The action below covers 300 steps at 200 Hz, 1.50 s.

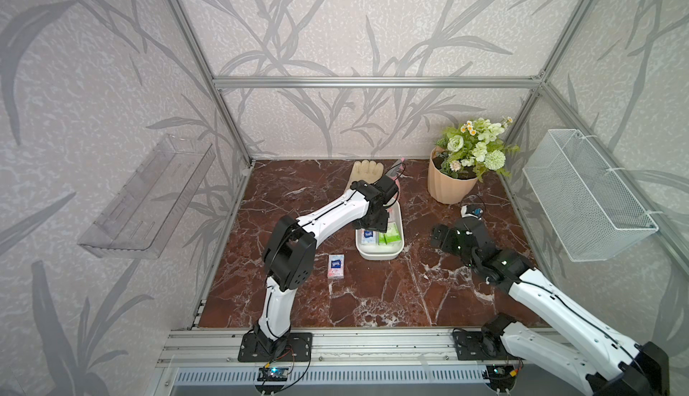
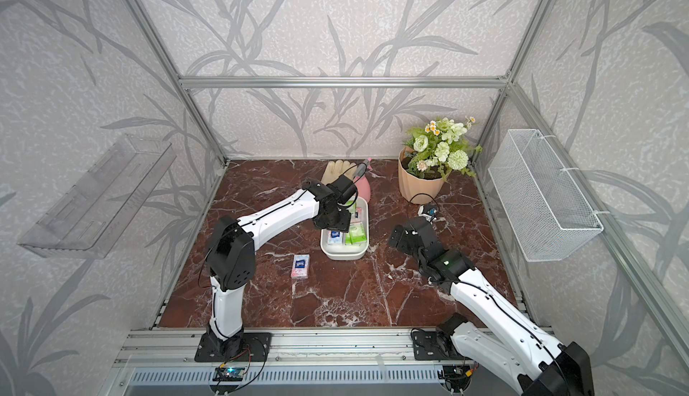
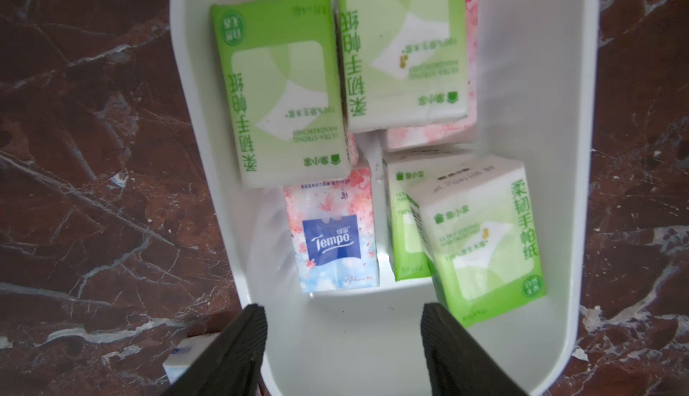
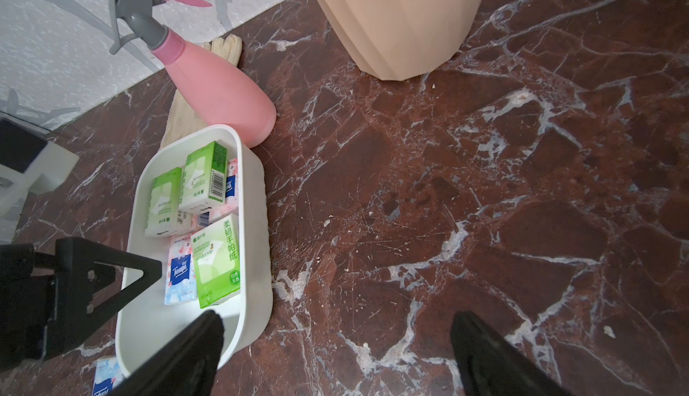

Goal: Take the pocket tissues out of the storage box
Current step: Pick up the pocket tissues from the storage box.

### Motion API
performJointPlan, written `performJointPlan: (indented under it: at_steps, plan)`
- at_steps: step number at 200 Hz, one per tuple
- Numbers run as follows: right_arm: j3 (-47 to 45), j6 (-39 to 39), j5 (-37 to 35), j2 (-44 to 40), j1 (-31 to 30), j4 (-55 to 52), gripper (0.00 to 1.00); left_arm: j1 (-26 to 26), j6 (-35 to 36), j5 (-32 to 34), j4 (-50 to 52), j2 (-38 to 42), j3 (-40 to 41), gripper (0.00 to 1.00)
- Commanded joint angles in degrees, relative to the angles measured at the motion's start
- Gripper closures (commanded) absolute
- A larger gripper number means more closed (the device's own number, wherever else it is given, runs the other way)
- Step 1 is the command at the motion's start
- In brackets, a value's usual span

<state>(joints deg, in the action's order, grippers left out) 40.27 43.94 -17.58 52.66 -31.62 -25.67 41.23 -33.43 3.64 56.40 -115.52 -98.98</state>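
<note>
One out: a pale pink film-wrapped tissue packet with a blue label [image 1: 336, 266] lies flat on the marble [image 1: 373, 301], at eight o'clock of the smooth white rounded plastic tub [image 1: 378, 253]. Left to lift: glossy green-and-white packets [image 3: 283, 88] and pink ones [image 3: 332, 248], overlapping inside. My left gripper [image 3: 343, 308] hangs above them, partly open and empty; my right gripper [image 4: 337, 317], at three o'clock, gapes empty.

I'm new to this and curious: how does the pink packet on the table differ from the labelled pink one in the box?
The table packet lies alone on the table; the box packet sits inside the box. The table packet is fully uncovered; the box packet has a green packet overlapping one end. Both are pale pink, flat, blue label up.
</note>
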Motion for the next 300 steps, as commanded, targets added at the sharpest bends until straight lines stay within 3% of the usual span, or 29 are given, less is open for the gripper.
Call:
performJointPlan:
  at_steps: [1, 120, 221, 268, 300]
  plan:
    - [-1.18, 0.26, -1.36, -0.89, -0.24, -1.21, 0.01, -0.01, -0.74, 2.69, 1.43, -1.72, -1.04, 0.33]
    - [0.17, -0.44, -1.99, -0.59, -0.26, -1.54, 0.01, -0.07, -0.76, 3.74, 0.05, -8.14, -1.57, 0.40]
    - [1.27, -3.60, -2.04, 1.56, -0.20, -0.06, 0.01, -0.12, -0.33, 0.71, -0.07, -12.79, -3.32, 0.39]
    - [1.30, -3.78, -1.69, 2.44, -0.20, 0.75, 0.01, -0.16, 0.26, 1.60, 0.74, -11.95, -3.63, 0.33]
    - [1.27, -3.52, -1.38, 3.04, -0.20, 1.19, 0.01, -0.12, 0.34, 1.02, 0.64, -11.40, -3.85, 0.44]
